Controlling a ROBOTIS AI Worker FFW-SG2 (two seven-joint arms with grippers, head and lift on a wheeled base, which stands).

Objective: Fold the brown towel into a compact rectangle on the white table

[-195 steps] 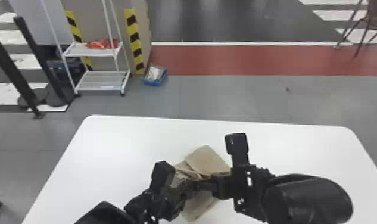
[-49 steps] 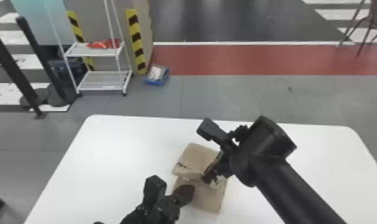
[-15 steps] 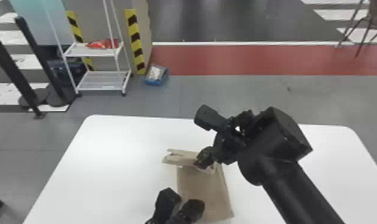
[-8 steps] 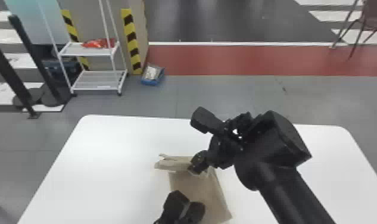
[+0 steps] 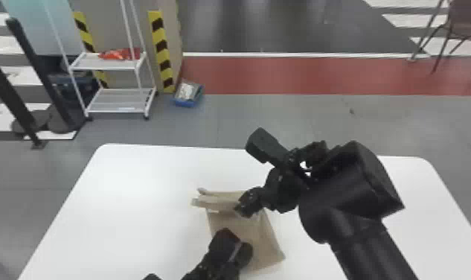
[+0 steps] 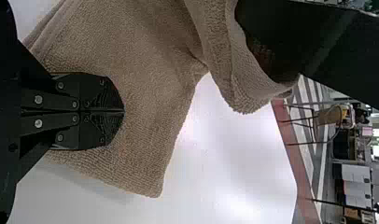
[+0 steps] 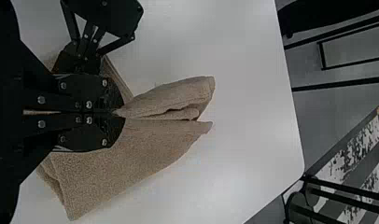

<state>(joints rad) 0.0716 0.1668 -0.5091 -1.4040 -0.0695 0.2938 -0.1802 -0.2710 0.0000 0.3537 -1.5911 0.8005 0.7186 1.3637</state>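
The brown towel lies near the table's front centre, its far part bunched up in a raised fold. At that fold is my right gripper; in the right wrist view the right gripper is shut on a pinch of towel, with loose flaps beyond its tips. My left gripper is over the nearer, flatter part. Seen from the left wrist, the left gripper has its fingers together above the towel, with no cloth visible between them.
The white table surrounds the towel. My right forearm crosses its right side. Beyond the far edge stand a white shelf rack, a blue bin on the floor and a chair.
Since 3.3 seconds ago, the towel's far flap has gone from lying broad to a narrow raised fold. My left gripper has shifted right, over the towel.
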